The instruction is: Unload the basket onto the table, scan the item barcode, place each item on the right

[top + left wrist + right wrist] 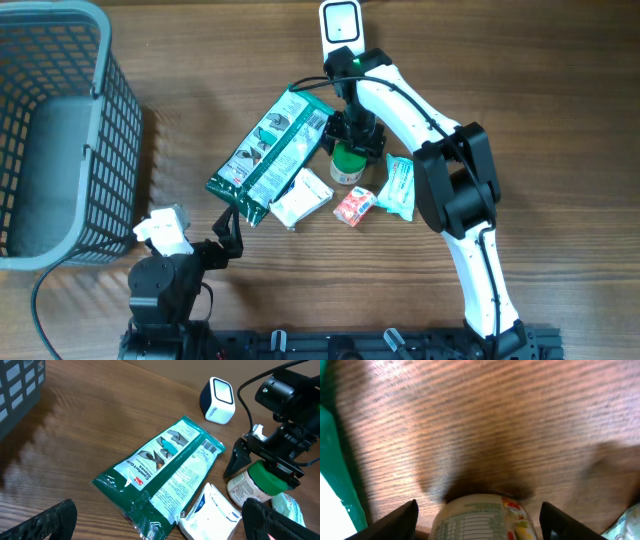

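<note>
The item under my right gripper is a small jar (347, 168) with a green lid and a white printed label, lying among the packets at the table's middle. My right gripper (352, 145) reaches down over it, fingers either side of the jar (482, 520). In the right wrist view a gap shows between each finger and the label, so the jaws are open around it. The white barcode scanner (341, 24) stands at the far edge, also seen in the left wrist view as the scanner (218, 394). My left gripper (228, 236) rests open near the front left, holding nothing.
A long green glove packet (270, 155) lies left of the jar, with a white packet (302, 197), a small red packet (353, 206) and a teal pouch (400, 188) close by. A grey mesh basket (100, 150) stands at the left edge.
</note>
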Tool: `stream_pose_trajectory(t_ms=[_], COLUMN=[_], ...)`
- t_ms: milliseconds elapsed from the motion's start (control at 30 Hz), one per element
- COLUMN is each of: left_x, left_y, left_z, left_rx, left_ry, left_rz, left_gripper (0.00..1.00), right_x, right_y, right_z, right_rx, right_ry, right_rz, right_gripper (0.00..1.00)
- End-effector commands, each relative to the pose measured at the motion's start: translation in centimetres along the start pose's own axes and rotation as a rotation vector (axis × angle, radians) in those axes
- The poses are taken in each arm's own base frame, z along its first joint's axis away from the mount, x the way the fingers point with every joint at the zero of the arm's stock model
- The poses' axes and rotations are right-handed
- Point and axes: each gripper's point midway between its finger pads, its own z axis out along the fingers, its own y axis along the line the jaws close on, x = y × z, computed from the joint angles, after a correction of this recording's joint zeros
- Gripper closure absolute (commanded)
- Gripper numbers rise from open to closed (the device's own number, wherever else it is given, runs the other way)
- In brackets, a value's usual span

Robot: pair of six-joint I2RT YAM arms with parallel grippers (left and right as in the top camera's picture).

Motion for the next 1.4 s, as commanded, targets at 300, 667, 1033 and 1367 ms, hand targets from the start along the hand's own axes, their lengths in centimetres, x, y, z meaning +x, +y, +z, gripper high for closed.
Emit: stream_pose_trajectory(t_ms=[300, 667, 1033, 1367], left_x=[0.1, 0.1, 0.1, 0.1], left_y=[0.4, 0.4, 0.4, 0.4], left_z=[0.1, 0.1, 0.1, 0.1], left_rx=[-0.017, -0.017, -0.017, -0.017], left_ry=[-0.005, -0.005, -0.005, -0.005], left_rz=[-0.011, -0.011, -0.011, -0.011], left_gripper=[0.0, 0.0, 0.0, 0.0], right_x=[-3.9, -2.3, 6.1, 3.8], right_y=[-0.1, -0.4, -0.8, -0.7], right_z=[-1.4, -12.2, -22.4, -9.3], right_rx=[0.086, 0.008, -0.144, -0.047], right_ry=[-0.177, -0.354, -0.463, -0.308], right_rz=[-0.123, -0.155, -0.251, -0.212], right_gripper=[0.27, 0.0, 0.0, 0.0])
